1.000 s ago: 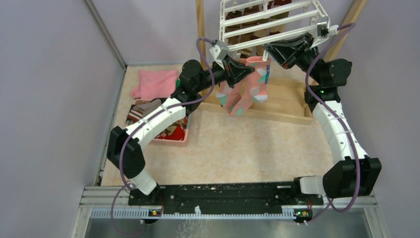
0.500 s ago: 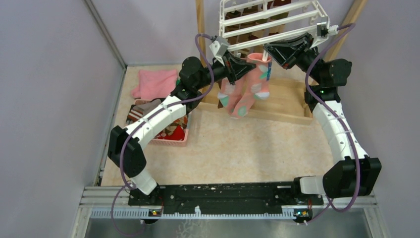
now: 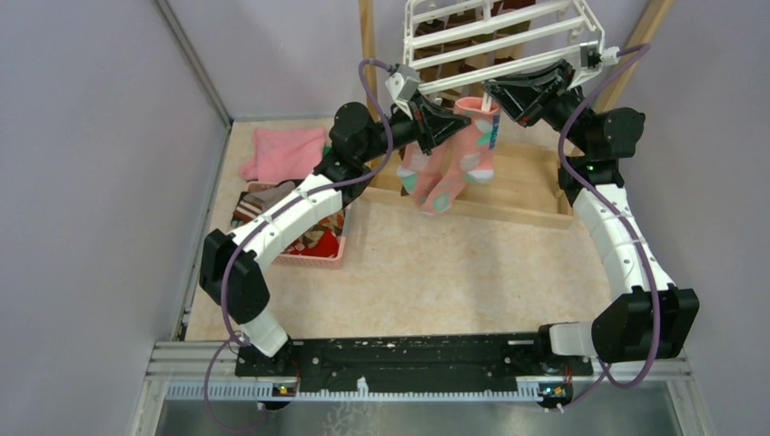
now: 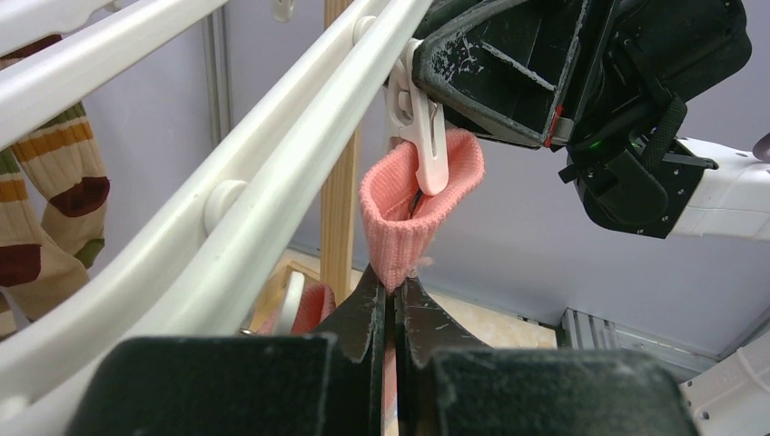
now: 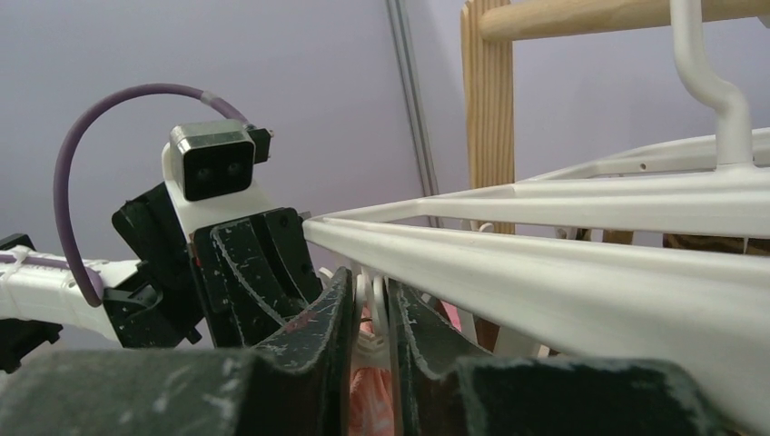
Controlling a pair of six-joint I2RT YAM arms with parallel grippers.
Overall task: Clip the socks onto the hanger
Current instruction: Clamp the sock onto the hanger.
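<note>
1. The white hanger hung at the far side of the table, and everything happened under its near rail.
2. The pink sock with teal patches dangled just below that near rail, cuff up and toe down.
3. The left gripper reached up from the hanger's left and under it. Its fingers were clenched on the lower fold of the sock's cuff.
4. The right gripper came in from the hanger's right, pressed close beneath the near rail. Its fingers were squeezed on a small white clip hanging from that rail.
5. The clip sat across the cuff's open rim, one leg outside the fabric.
6. A second pink sock hung beside the first, below the hanger's left end; I could not tell what held it.
7. Brown-and-cream striped socks hung under the hanger's farther bars.
8. A wooden post stood just left of the hanger.
9. Well to the hanger's left and lower, on the table, lay a folded pink cloth and a basket of socks.
</note>
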